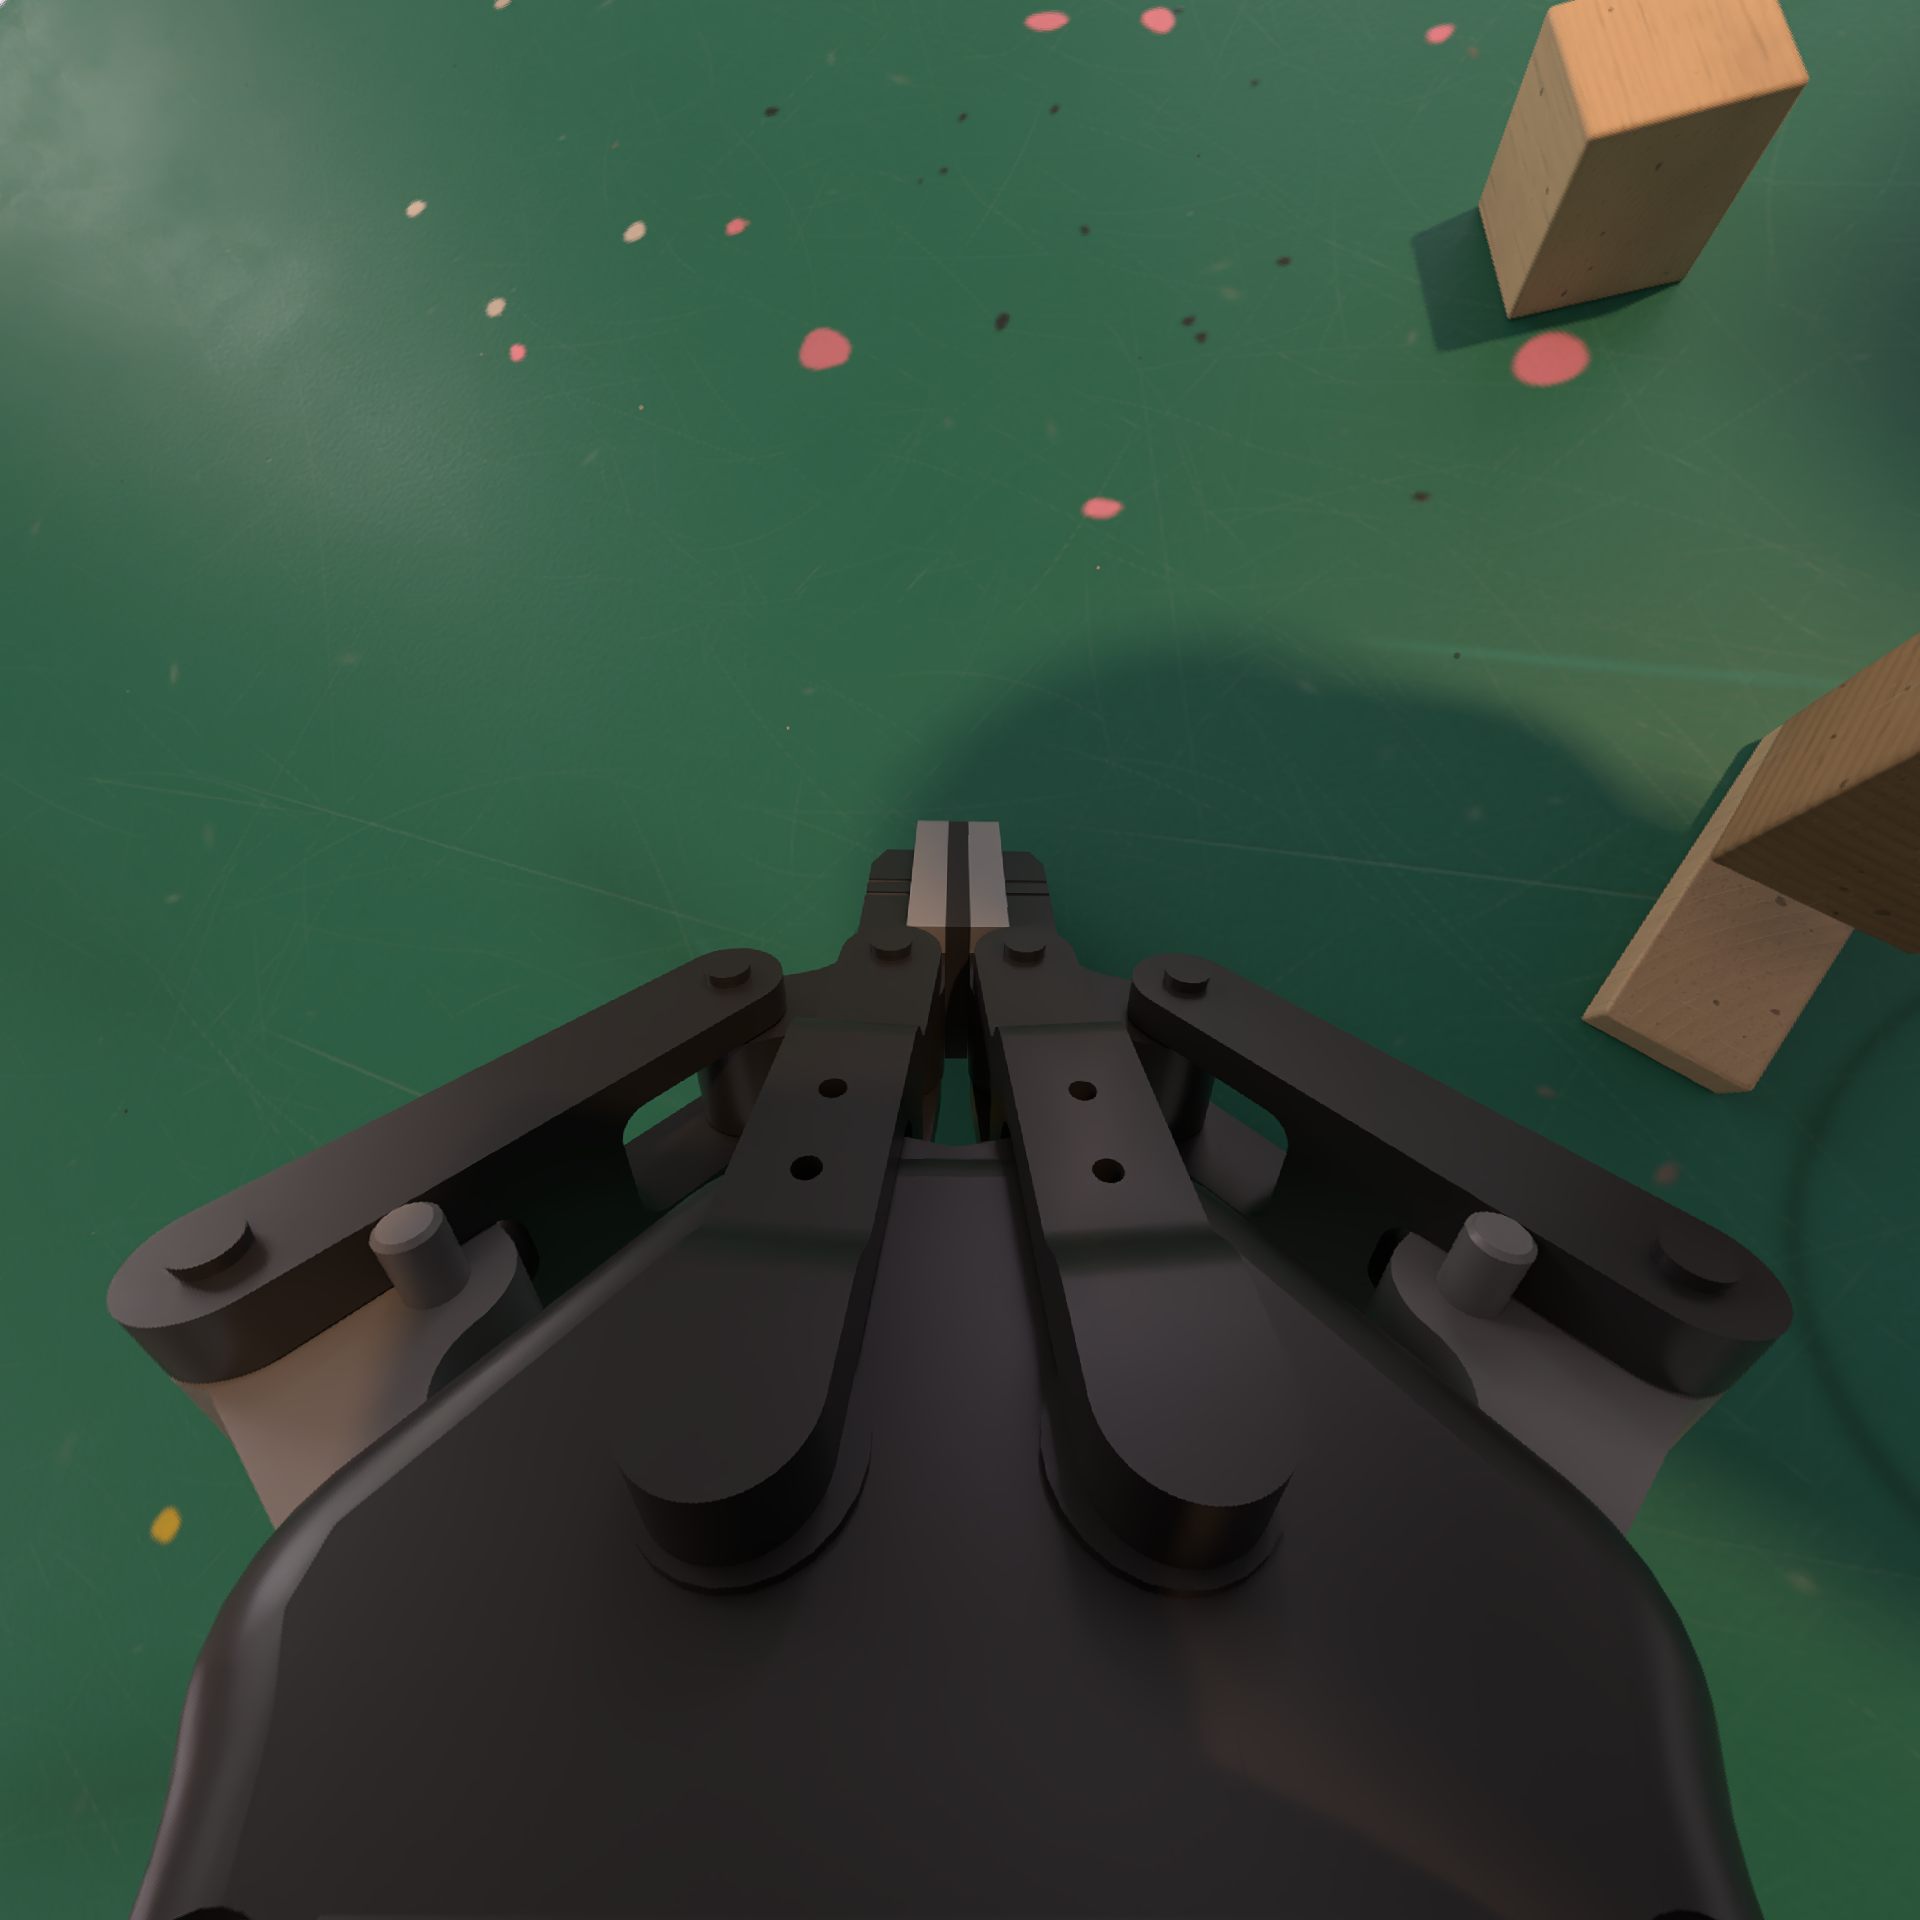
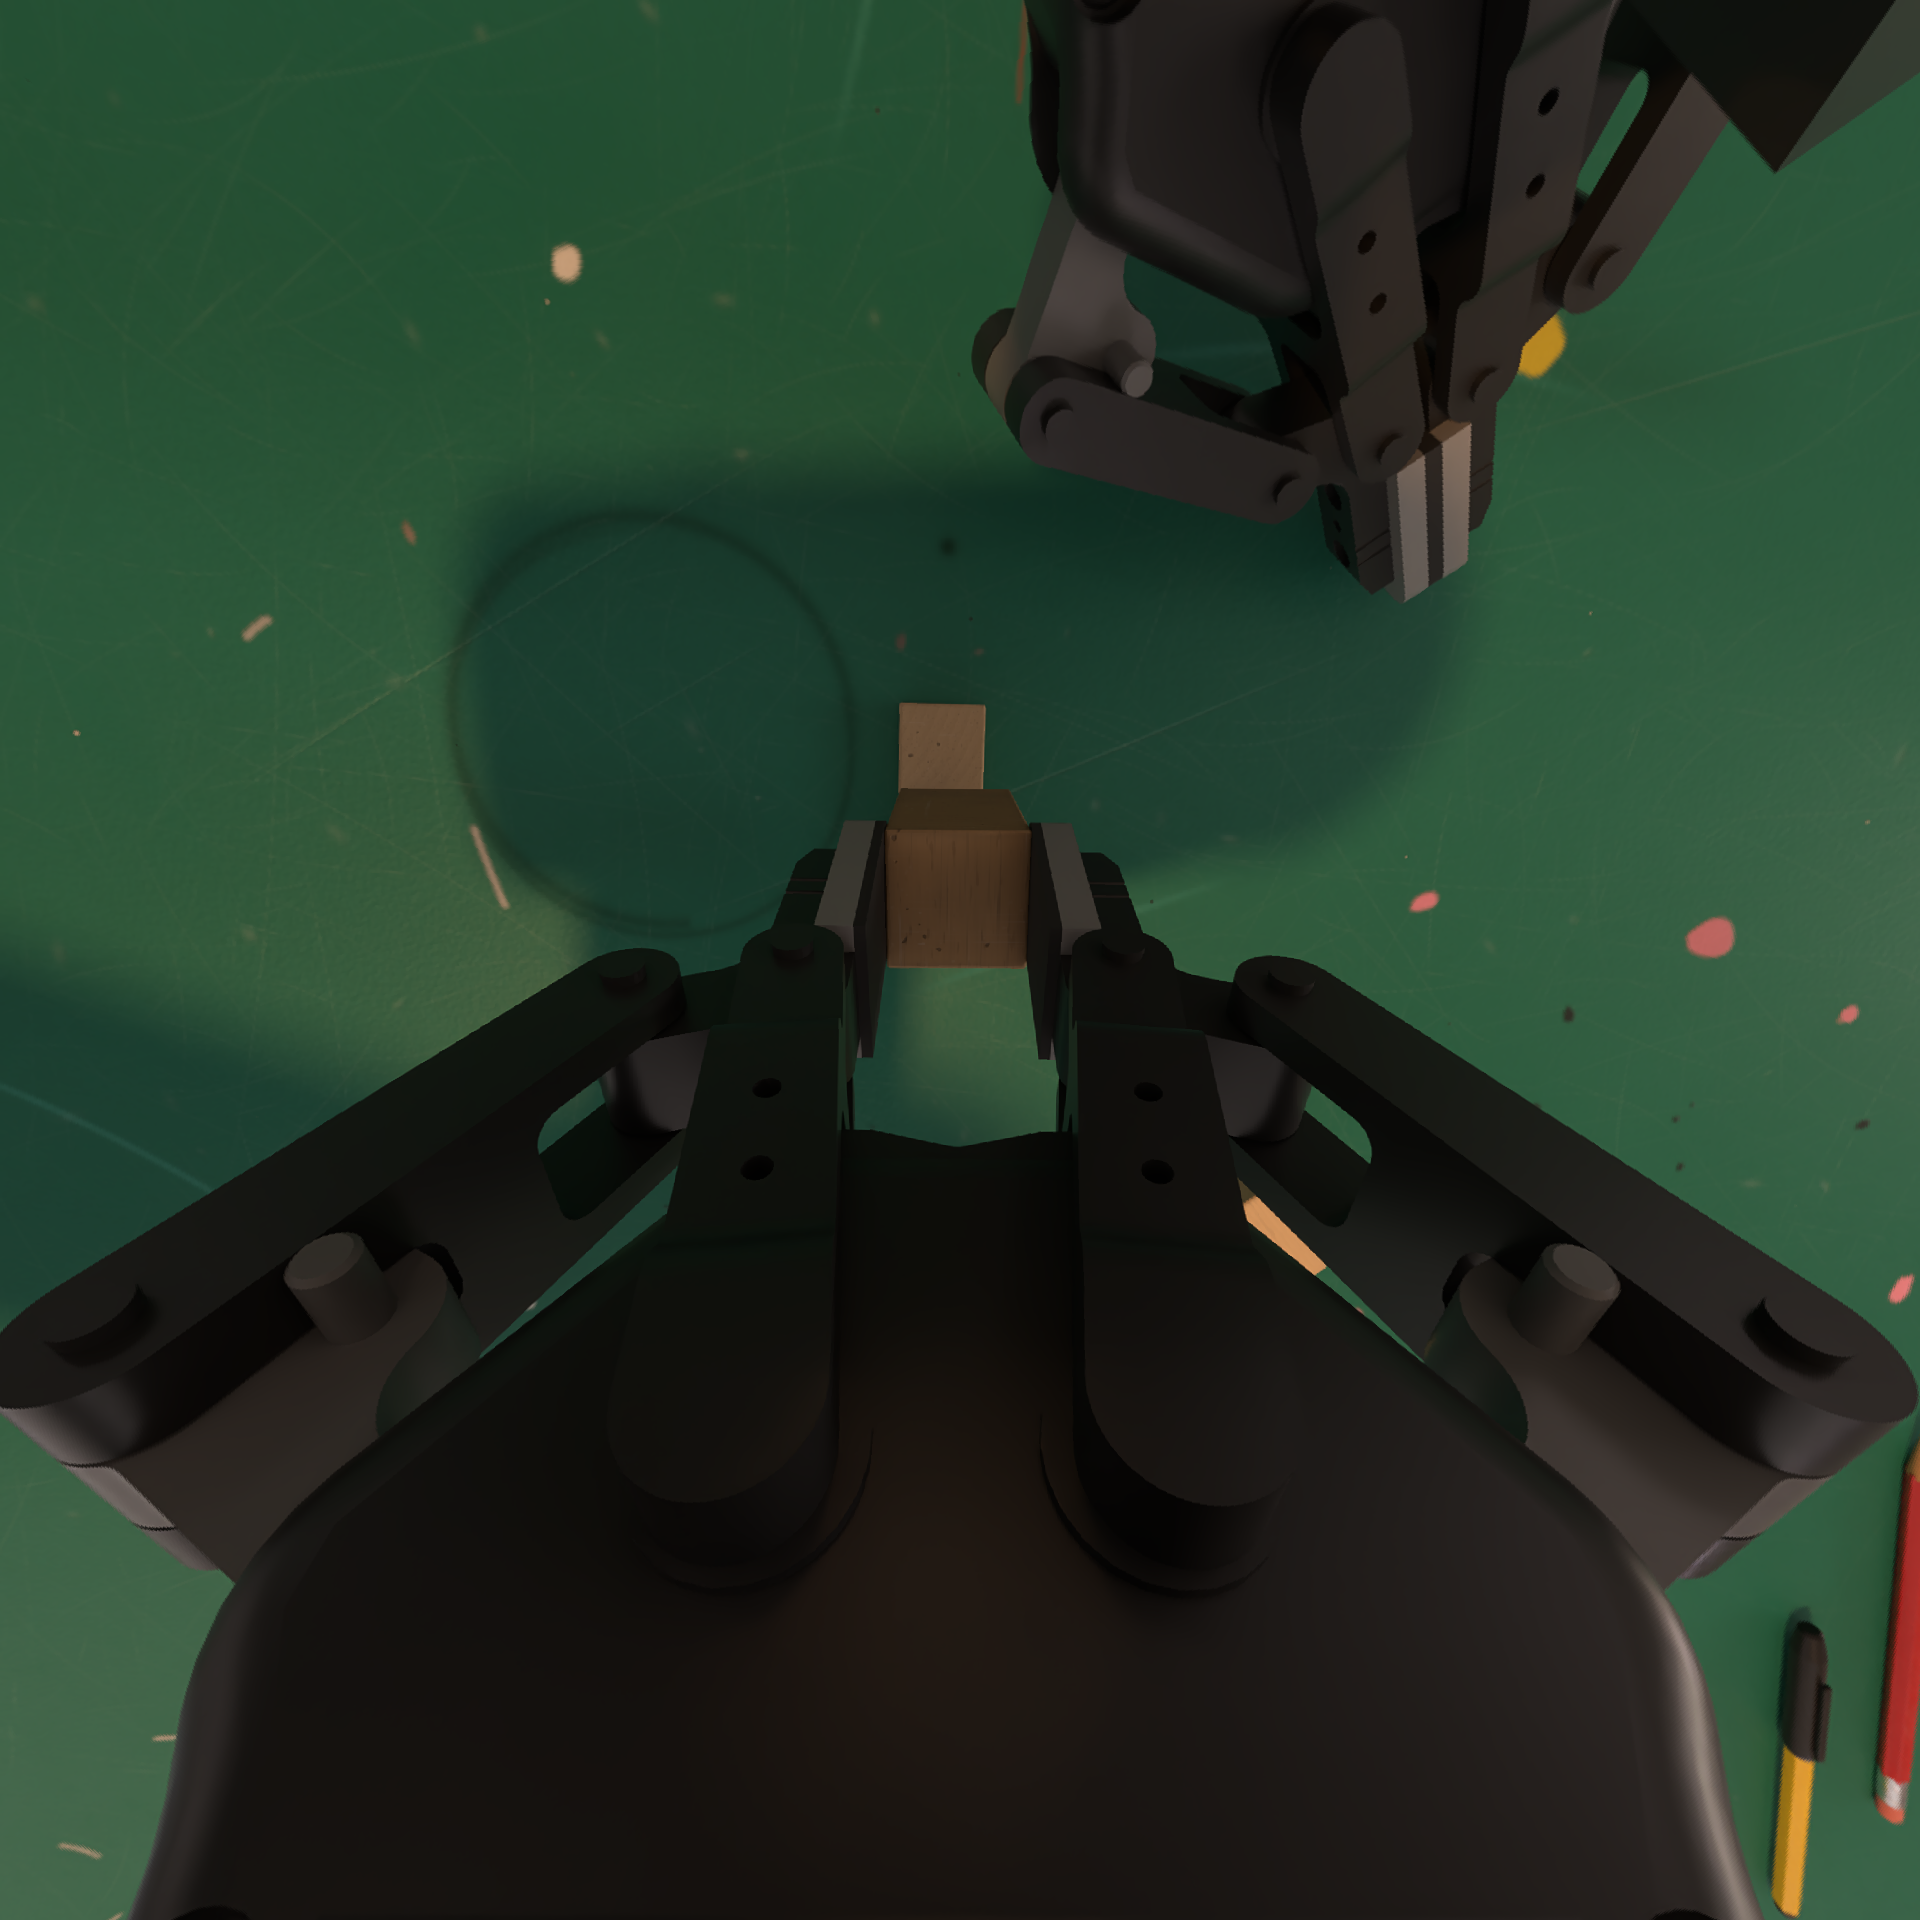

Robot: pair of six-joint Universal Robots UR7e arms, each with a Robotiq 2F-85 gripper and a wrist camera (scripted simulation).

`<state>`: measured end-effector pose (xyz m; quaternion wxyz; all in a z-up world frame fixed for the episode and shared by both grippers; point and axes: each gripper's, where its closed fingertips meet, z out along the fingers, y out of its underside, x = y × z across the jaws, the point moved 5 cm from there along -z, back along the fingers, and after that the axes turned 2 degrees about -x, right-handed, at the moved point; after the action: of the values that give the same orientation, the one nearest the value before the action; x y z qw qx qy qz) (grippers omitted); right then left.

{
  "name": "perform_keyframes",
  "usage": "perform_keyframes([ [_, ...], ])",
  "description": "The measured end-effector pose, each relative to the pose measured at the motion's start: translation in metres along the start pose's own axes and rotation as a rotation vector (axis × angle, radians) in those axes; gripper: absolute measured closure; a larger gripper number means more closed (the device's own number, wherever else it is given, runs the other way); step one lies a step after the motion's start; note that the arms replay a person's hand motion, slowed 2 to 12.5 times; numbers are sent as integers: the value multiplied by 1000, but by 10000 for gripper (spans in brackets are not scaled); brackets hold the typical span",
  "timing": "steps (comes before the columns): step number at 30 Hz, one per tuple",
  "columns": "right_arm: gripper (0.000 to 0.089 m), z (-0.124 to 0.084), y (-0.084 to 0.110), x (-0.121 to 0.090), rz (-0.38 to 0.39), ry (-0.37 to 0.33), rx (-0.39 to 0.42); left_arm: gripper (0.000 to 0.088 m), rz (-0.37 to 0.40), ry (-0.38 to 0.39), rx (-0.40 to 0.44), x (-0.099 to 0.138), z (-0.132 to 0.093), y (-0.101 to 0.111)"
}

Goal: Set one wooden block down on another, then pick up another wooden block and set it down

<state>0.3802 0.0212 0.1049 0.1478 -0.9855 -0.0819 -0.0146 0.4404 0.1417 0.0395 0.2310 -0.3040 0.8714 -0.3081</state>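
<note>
My right pincer grips a wooden block above another block; my left pincer hangs closed, empty.

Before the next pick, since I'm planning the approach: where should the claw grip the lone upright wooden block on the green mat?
Grip the upright block near its top, claw pads on its two broad faces, coming straight down. It stands on end, apart from the stacked blocks, so its sides look free. The left claw is shut and would have to open first.
</note>
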Motion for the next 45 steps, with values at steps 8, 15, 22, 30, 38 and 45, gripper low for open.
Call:
perform_keyframes([
  [8,656,2,-1,-2,9,13,-57,882,7,-5,0,0,0,0],
  [15,656,4,-4,-2,-1,20,-65,882,2,-1,1,0,0,0],
  [22,656,7,-5,-1,-3,20,-71,882,1,-2,1,0,0,0],
  [30,656,8,-5,-1,-3,21,-75,882,-6,1,0,0,0,0],
  [38,656,10,-5,-3,-11,15,-87,882,-5,0,0,0,0,0],
  [45,656,11,-5,-2,-7,16,-89,882,-4,-1,0,0,0,0],
])
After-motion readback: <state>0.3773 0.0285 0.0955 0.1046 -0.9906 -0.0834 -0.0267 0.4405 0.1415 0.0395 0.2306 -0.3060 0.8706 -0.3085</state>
